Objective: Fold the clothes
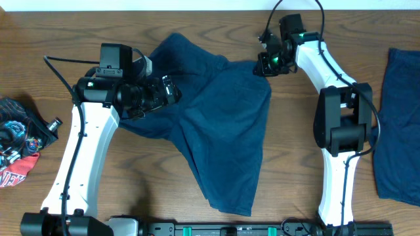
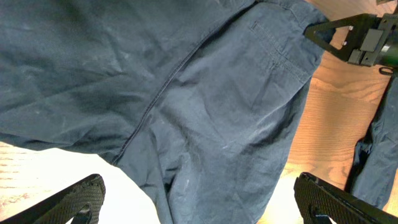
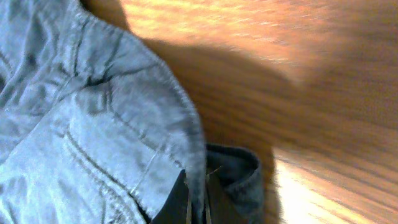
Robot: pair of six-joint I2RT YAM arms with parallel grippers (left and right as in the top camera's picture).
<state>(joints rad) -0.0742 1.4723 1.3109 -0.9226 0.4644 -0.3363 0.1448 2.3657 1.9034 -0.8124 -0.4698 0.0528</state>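
Dark navy shorts (image 1: 223, 118) lie spread in the middle of the table, one leg reaching toward the front edge. My left gripper (image 1: 172, 88) is open, jaws wide apart, hovering over the shorts' left part; the fabric (image 2: 205, 118) fills the left wrist view between and beyond the jaws (image 2: 199, 208). My right gripper (image 1: 266, 64) is shut on the shorts' waistband corner at the back right. In the right wrist view the fingers (image 3: 196, 199) pinch the waistband edge (image 3: 186, 130). My right gripper also shows in the left wrist view (image 2: 354, 37).
A second navy garment (image 1: 397, 124) lies at the right edge of the table. A colourful printed garment (image 1: 16, 154) lies at the left edge. Bare wooden table (image 1: 131, 177) shows at the front left.
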